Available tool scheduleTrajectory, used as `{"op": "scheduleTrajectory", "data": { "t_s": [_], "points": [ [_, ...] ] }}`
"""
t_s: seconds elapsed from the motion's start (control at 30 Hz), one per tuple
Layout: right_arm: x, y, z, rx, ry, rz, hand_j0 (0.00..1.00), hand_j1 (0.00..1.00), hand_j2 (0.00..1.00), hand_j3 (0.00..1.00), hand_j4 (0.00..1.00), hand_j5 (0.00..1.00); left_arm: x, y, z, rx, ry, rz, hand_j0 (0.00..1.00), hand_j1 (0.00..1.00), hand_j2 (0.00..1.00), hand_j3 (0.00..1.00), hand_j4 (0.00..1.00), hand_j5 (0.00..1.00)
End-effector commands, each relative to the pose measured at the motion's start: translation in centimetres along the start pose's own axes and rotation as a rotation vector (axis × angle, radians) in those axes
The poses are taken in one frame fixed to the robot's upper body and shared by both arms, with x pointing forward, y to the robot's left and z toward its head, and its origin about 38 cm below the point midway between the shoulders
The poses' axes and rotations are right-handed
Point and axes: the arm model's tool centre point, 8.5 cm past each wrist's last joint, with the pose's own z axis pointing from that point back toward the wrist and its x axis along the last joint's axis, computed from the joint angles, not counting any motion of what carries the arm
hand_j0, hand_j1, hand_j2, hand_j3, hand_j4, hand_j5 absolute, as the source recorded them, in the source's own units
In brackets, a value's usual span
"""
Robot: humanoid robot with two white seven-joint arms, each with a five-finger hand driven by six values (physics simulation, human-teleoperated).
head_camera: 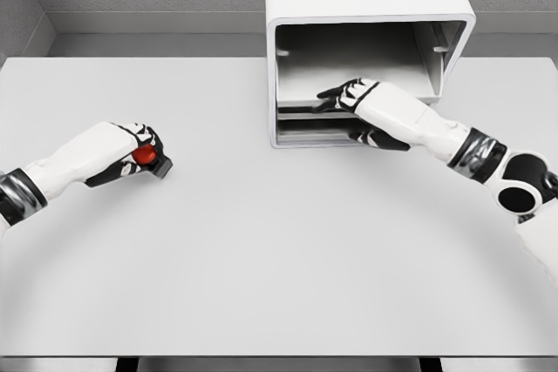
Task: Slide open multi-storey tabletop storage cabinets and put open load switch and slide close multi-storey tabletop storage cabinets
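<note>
I see the table (279, 259) filling almost the whole head view, pale grey, its near edge running along the bottom of the picture and its far edge a strip of floor short of the wall behind. The broad middle and near part of the top lies bare between my two arms, which gives me plenty of room to swing through.

The cabinet (366, 41) stands at the far middle of the table, a white box with rounded corners, its open face turned toward me. Inside I make out a wide upper bay and, below it, a shelf or drawer (301, 119) whose front edge sits just at the cabinet's mouth; I cannot tell how far it is pulled out.

My right arm comes in from the lower right and reaches up to the cabinet. The right hand (362, 106) lies at that lower front edge, fingers stretched over the lip and thumb below, so it looks clamped on the drawer front.

My left hand (131, 156) rests on the table well to the left of the cabinet, fingers curled around the switch (150, 159), a small dark block with a red knob on top.
</note>
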Motion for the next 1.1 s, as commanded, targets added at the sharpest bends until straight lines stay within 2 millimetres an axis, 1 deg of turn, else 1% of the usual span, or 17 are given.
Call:
{"op": "scheduleTrajectory", "data": {
  "t_s": [0.0, 0.1, 0.2, 0.3, 0.33, 0.5, 0.53, 0.6, 0.77, 0.87, 1.03, 1.07],
  "points": [
    [0.0, -1.0, 0.6, -0.018, 0.002, 0.019, 0.77, 0.77, 0.77, 0.77, 0.77, 0.77, 0.3, 0.5, 0.0, 0.022, -0.015, 0.008, 0.36, 0.36, 0.36, 0.36, 0.36, 0.36],
    [0.5, -0.9, 0.8, -0.015, -0.006, 0.022, 0.77, 0.77, 0.77, 0.77, 0.77, 0.77, 0.7, 0.7, 0.1, 0.035, -0.030, 0.012, 0.36, 0.36, 0.36, 0.36, 0.36, 0.36],
    [0.5, -1.0, 1.7, -0.027, 0.008, 0.024, 0.77, 0.77, 0.77, 0.77, 0.77, 0.77, 0.9, 0.8, 0.2, 0.046, -0.042, 0.027, 0.36, 0.36, 0.36, 0.36, 0.36, 0.36],
    [0.5, -0.9, 2.0, -0.022, 0.010, 0.023, 0.77, 0.77, 0.77, 0.77, 0.77, 0.77, 1.2, 0.9, 0.3, 0.055, -0.053, 0.032, 0.36, 0.36, 0.36, 0.36, 0.36, 0.36],
    [1.0, -0.9, 2.1, -0.020, -0.001, 0.030, 0.77, 0.77, 0.77, 0.77, 0.77, 0.77, 1.2, 1.0, 0.4, 0.061, -0.059, 0.039, 0.36, 0.36, 0.36, 0.36, 0.36, 0.36],
    [1.3, -0.5, 2.4, -0.013, -0.004, 0.025, 0.77, 0.77, 0.77, 0.77, 0.77, 0.77, 1.5, 1.1, 0.5, 0.072, -0.073, 0.047, 0.36, 0.36, 0.36, 0.36, 0.36, 0.36],
    [1.5, -0.6, 2.4, -0.013, -0.010, 0.028, 0.77, 0.77, 0.77, 0.77, 0.77, 0.77, 1.8, 1.2, 0.6, 0.074, -0.078, 0.043, 0.36, 0.36, 0.36, 0.36, 0.36, 0.36],
    [1.7, -0.9, 3.3, -0.031, 0.001, 0.034, 0.77, 0.77, 0.77, 0.77, 0.77, 0.77, 2.0, 1.2, 0.7, 0.082, -0.088, 0.056, 0.36, 0.36, 0.36, 0.36, 0.36, 0.36],
    [1.9, -0.9, 3.8, -0.023, 0.001, 0.039, 0.77, 0.77, 0.77, 0.77, 0.77, 0.77, 2.5, 1.6, 0.7, 0.096, -0.103, 0.052, 0.36, 0.36, 0.36, 0.36, 0.36, 0.36],
    [2.1, -1.4, 4.3, -0.040, 0.007, 0.049, 0.77, 0.77, 0.77, 0.77, 0.77, 0.77, 2.7, 1.7, 0.7, 0.105, -0.113, 0.058, 0.36, 0.36, 0.36, 0.36, 0.36, 0.36],
    [2.3, -0.6, 4.6, -0.031, 0.010, 0.033, 0.77, 0.77, 0.77, 0.77, 0.77, 0.77, 2.9, 1.8, 0.7, 0.110, -0.118, 0.057, 0.36, 0.36, 0.36, 0.36, 0.36, 0.36],
    [2.6, -0.6, 4.6, -0.032, 0.003, 0.033, 0.77, 0.77, 0.77, 0.77, 0.77, 0.77, 3.1, 1.8, 0.9, 0.116, -0.125, 0.062, 0.36, 0.36, 0.36, 0.36, 0.36, 0.36]
  ]
}}
